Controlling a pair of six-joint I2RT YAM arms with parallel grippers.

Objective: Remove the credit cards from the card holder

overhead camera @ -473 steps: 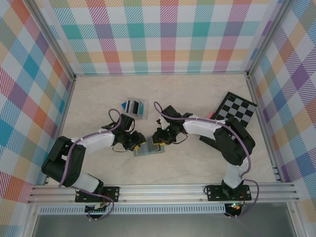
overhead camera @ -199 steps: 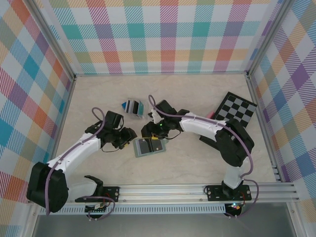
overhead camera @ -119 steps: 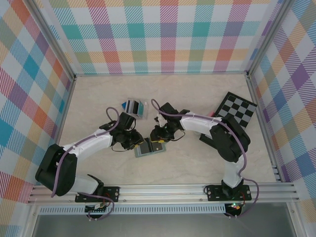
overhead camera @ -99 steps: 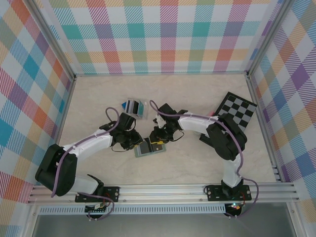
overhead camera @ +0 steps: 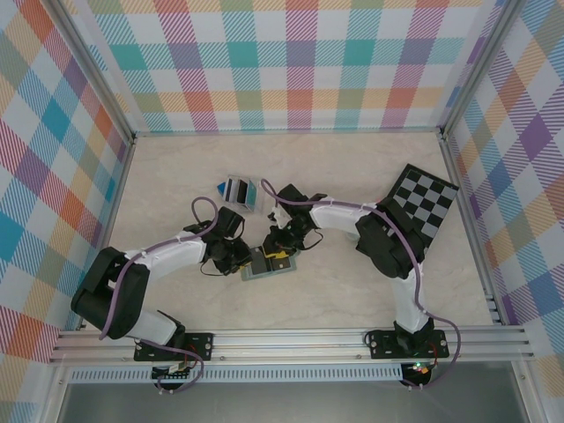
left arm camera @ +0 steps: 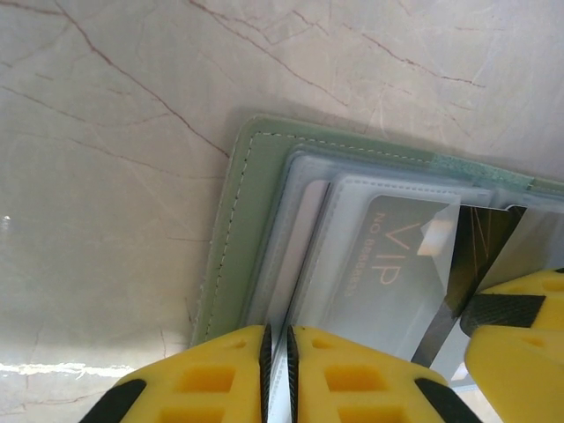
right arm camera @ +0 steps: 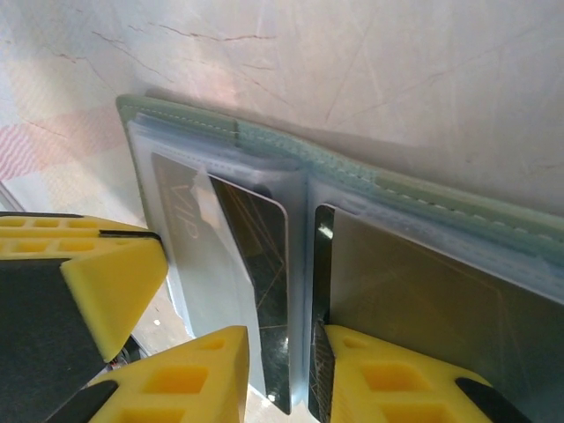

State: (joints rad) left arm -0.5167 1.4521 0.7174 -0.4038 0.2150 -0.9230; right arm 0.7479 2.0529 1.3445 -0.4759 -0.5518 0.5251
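The card holder point(overhead camera: 285, 270) lies open on the table, grey-green outside point(left arm camera: 231, 238) with clear pockets. A grey VIP card point(left arm camera: 397, 264) sits in its left pocket, and a black card point(right arm camera: 264, 264) pokes out from under it by the fold. Another dark card point(right arm camera: 432, 291) fills the right pocket. My left gripper point(overhead camera: 244, 257) point(left arm camera: 278, 374) is nearly shut over the left edge of the holder's left pocket. My right gripper point(overhead camera: 278, 249) point(right arm camera: 280, 379) is over the fold, jaws a narrow gap apart astride the black card's bare strip, with one pad against the right pocket's edge.
A clear stand of upright cards point(overhead camera: 236, 190) is just behind the grippers. A checkerboard point(overhead camera: 421, 201) lies near the right wall. Plaid walls close in three sides. The two grippers work close together, a yellow finger point(left arm camera: 520, 344) of the right one beside the left.
Both grippers have come in over the card holder and narrowed their jaws. The left has nearly closed over the holder's left panel; the right has settled over the fold.
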